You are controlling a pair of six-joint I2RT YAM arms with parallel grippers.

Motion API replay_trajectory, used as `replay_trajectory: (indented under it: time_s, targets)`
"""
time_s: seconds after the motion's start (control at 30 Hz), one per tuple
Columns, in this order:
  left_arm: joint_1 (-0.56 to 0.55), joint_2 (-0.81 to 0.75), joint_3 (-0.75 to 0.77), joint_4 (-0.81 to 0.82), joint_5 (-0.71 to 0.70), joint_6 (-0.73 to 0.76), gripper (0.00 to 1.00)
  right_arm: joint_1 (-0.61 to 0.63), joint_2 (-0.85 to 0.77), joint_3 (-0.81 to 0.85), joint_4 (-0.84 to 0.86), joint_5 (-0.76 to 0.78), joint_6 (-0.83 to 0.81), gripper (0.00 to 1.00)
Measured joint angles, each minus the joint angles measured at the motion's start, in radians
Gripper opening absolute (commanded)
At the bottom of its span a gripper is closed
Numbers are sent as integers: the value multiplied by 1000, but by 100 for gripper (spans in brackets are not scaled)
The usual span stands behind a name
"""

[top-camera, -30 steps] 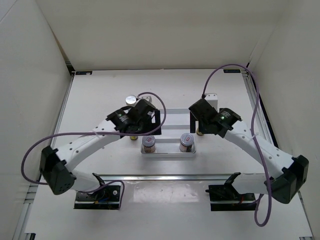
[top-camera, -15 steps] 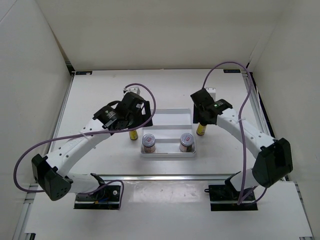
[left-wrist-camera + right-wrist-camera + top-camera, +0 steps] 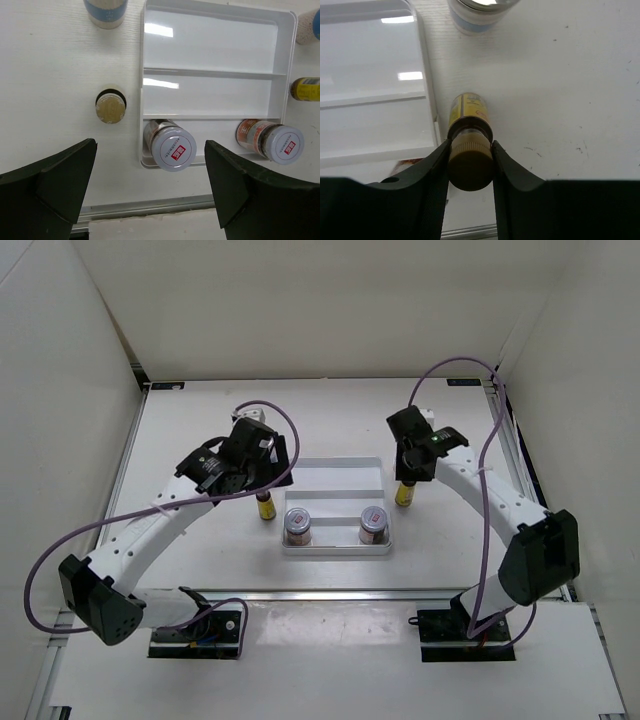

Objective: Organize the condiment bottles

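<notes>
Six condiment bottles in three kinds, two of each. Right yellow bottle lifted just off the table, just beside the right wall of the white three-compartment tray and apart from it; upright, long axis vertical, dark cap uppermost. Clamped at that cap by the right gripper, one dark finger pressed against each side. Left yellow bottle upright on the table, near the tray's left wall, untouched. Two red-labelled jars with silver lids, one at the left end and one at the right end of the tray's nearest compartment, both standing lid up. Two white blue-labelled jars out on the table beyond the yellow bottles: one off the tray's far left corner, the other off its far right corner, close behind the gripped bottle. Left gripper off the tray's left side, fingers spread wide, holding nothing.
</notes>
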State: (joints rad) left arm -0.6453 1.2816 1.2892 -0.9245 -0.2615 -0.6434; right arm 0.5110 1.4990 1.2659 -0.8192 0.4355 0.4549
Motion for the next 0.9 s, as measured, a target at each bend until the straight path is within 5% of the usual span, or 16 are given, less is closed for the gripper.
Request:
replay_trajectory:
  time_s: [0.33, 0.7, 0.83, 0.9]
  targets:
    - [48, -35, -2, -8, -30, 35, 100, 131, -91, 157, -37, -90, -55, 0]
    - [61, -59, -84, 13, -26, 65, 100, 150, 72, 74, 10, -119, -71, 0]
    - [68, -87, -153, 36, -16, 79, 100, 153, 94, 70, 42, -122, -71, 22]
    - [68, -97, -177, 47, -14, 82, 100, 153, 95, 71, 48, -122, -70, 59]
